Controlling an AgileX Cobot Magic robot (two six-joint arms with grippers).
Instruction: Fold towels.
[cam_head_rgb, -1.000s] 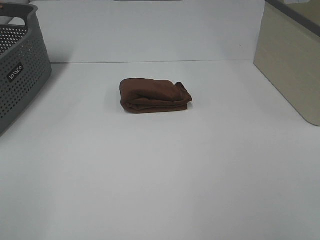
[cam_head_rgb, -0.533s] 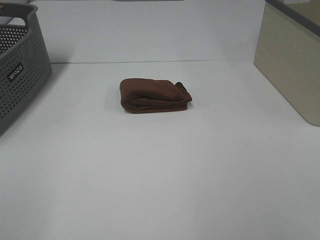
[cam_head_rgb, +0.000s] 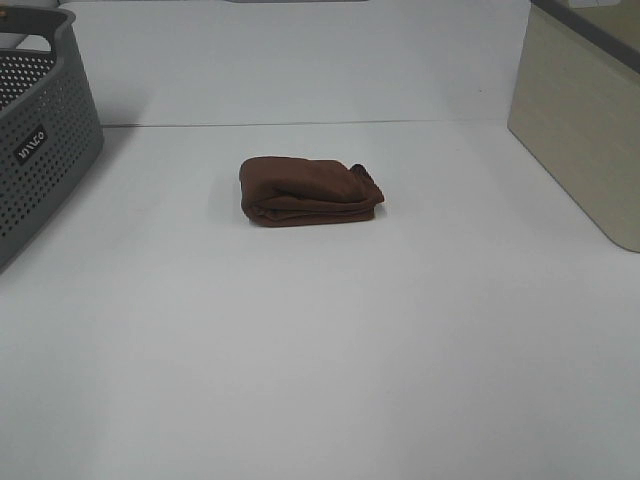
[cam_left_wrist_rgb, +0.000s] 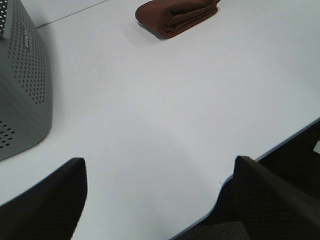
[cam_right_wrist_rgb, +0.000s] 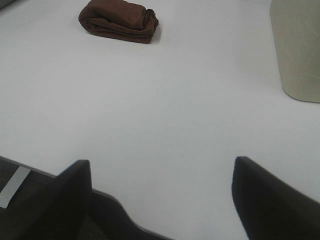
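The dark reddish-brown towel (cam_head_rgb: 310, 191) lies folded into a small thick bundle on the white table, a little behind its middle. It also shows in the left wrist view (cam_left_wrist_rgb: 176, 16) and in the right wrist view (cam_right_wrist_rgb: 120, 20). My left gripper (cam_left_wrist_rgb: 160, 200) is open and empty, back at the table's front edge, far from the towel. My right gripper (cam_right_wrist_rgb: 160, 197) is open and empty too, also at the front edge. Neither arm shows in the exterior high view. No tag is visible.
A grey perforated basket (cam_head_rgb: 40, 130) stands at the far left, also in the left wrist view (cam_left_wrist_rgb: 20, 85). A beige bin (cam_head_rgb: 585, 130) stands at the right, also in the right wrist view (cam_right_wrist_rgb: 297, 50). The white table (cam_head_rgb: 320, 350) spreads around the towel.
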